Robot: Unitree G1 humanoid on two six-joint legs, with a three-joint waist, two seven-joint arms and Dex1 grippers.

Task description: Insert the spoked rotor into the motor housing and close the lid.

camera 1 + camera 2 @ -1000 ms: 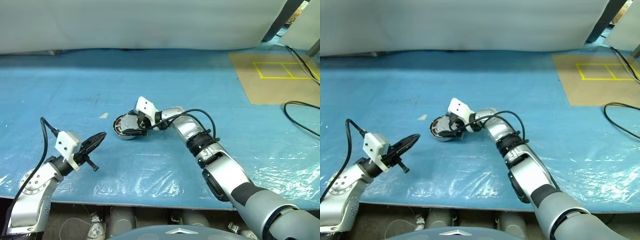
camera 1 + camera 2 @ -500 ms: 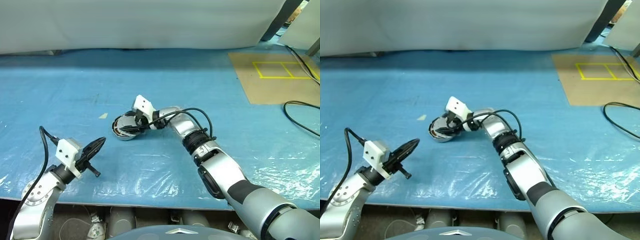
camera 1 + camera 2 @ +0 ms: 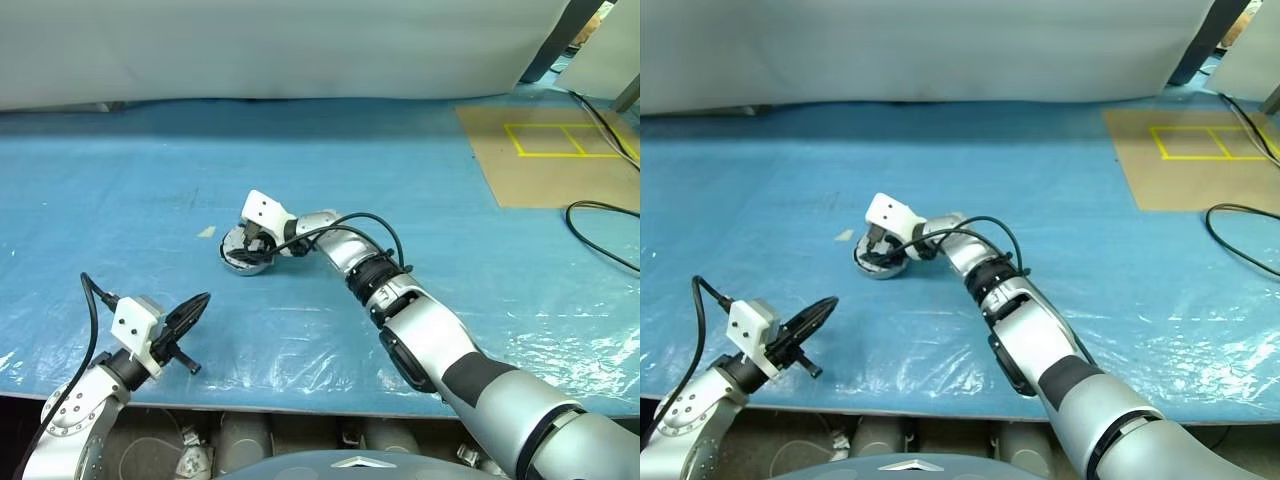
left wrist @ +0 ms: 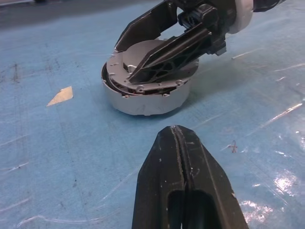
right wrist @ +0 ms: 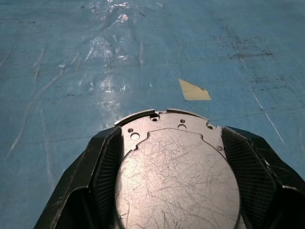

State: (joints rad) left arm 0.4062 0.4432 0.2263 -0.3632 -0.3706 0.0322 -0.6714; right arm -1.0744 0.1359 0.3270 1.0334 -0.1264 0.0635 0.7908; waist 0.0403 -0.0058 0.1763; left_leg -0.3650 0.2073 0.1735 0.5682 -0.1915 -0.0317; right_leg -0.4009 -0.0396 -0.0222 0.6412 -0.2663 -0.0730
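Since a second ago the housing sits further to the robot's left on the table, nearer the small tan scrap, and the right gripper has gone with it, the arm reaching further across. At the start of that second the left gripper hung higher; it is now lower and closer to the table's near edge. On the housing's top lies a scratched grey metal lid with small holes round its rim, and a dark band shows beneath that lid in the left wrist view. From the right wrist view the two black fingers stand one on each side of the lid, set against its rim, so the right gripper grips the housing across its width. From the left wrist view the same fingers slant down over the housing's top from the far side. Held level, the left gripper points toward the housing from well apart, its fingers pressed together with nothing between them. Blue plastic sheeting covers the table; on the right lies a brown board marked with yellow lines, with a black cable curling near it. Whether the rotor is inside cannot be told, since the lid hides what lies under it.
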